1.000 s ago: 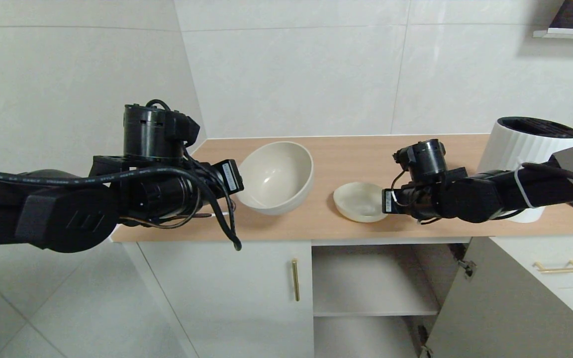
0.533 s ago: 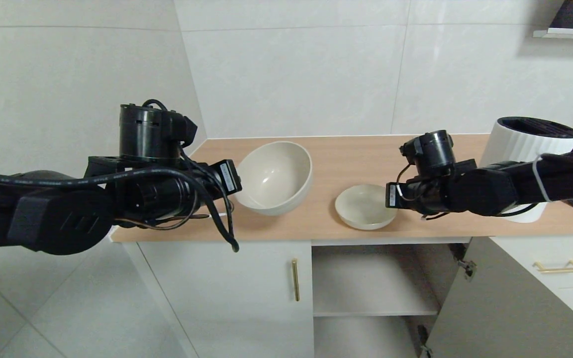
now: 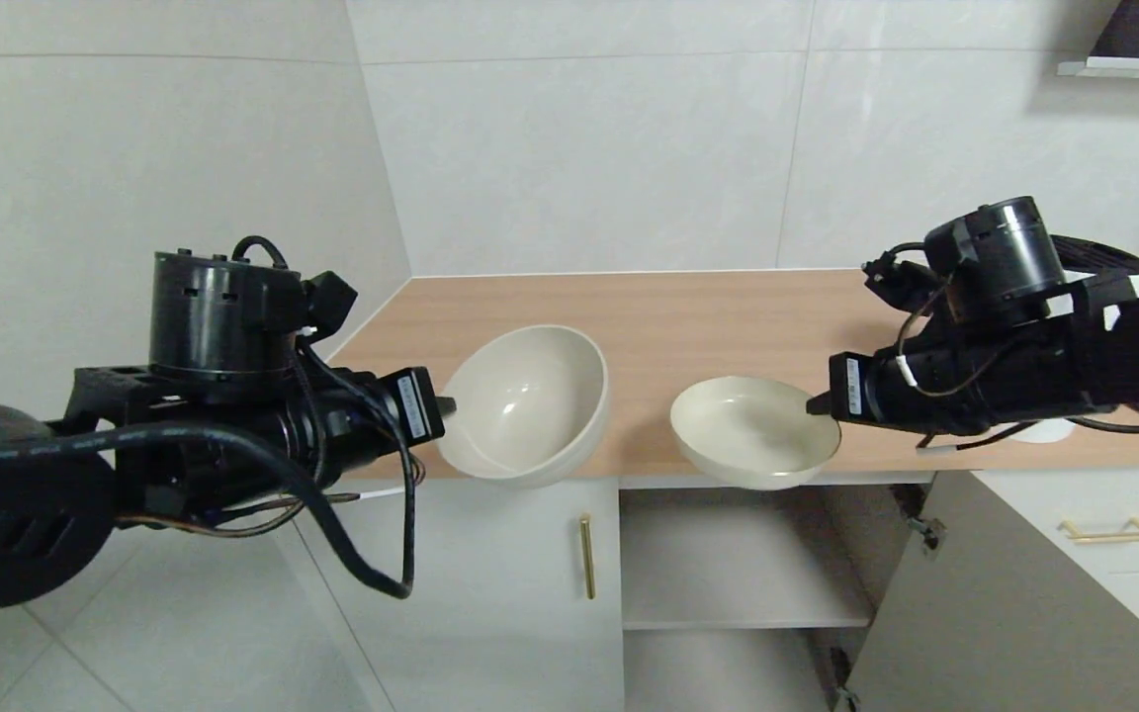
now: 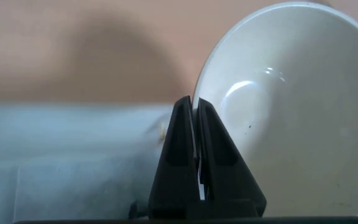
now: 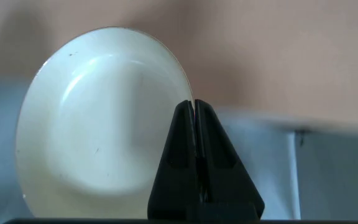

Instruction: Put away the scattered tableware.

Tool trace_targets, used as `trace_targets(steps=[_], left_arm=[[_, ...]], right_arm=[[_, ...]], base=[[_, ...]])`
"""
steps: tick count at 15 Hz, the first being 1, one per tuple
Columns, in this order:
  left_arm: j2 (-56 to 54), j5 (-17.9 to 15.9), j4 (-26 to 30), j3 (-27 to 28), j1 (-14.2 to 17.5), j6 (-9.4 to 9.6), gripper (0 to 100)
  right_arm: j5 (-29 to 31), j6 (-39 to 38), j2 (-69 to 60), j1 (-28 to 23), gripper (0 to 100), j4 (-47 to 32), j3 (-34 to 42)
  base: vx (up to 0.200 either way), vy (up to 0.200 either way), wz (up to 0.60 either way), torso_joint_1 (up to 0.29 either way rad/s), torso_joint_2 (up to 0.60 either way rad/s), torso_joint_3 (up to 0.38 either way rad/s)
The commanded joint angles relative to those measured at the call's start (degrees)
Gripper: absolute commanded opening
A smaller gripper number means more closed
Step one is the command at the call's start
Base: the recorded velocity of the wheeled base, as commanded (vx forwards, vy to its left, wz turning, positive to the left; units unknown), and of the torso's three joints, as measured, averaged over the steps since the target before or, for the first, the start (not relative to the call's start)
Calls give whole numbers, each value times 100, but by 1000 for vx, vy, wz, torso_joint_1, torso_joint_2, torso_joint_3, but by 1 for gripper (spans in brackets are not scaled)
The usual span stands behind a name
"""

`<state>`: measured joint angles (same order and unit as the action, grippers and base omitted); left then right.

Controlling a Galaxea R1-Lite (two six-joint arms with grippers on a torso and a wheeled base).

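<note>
Bowls hang at the front edge of the wooden table (image 3: 688,316), one in each of our claws. Our left claw (image 3: 446,403) is pinched tight on the rim of the big bowl (image 3: 520,415), which tilts with its hollow towards us and juts past the table edge above a closed cupboard door with a brass handle (image 3: 586,557). Our right claw (image 3: 812,403) is clamped on the rim of the small bowl (image 3: 752,430), held nearly level over the open cupboard and its bare shelf (image 3: 738,554). In the wrist views each pair of fingers (image 4: 182,134) (image 5: 180,134) has almost no gap, with only the thin rim between. A white label (image 3: 415,405) sits on each claw body, but its print is too small for us to read.
</note>
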<state>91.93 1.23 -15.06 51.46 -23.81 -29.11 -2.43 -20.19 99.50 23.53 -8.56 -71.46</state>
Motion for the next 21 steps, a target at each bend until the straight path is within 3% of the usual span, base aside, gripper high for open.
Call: trace_targets(steps=[1, 4, 7, 21], left_arm=[[-307, -88, -6, -259, -1, 2, 0], [-298, -114, 3, -268, -1, 11, 0], [-254, -114, 3, -277, -1, 11, 0], [-52, -114, -6, -285, -19, 11, 0]], right_arm=[[-56, 112, -625, 11, 0, 3, 572], [-56, 305, -677, 11, 0, 12, 853], [-39, 305, -625, 3, 0, 56, 853], [-4, 340, -185, -182, 0, 302, 844]], base=[[0, 0, 0, 0, 0, 0], [0, 0, 0, 0, 0, 0], [-200, 0, 0, 10, 2, 1], [0, 0, 0, -6, 13, 7]])
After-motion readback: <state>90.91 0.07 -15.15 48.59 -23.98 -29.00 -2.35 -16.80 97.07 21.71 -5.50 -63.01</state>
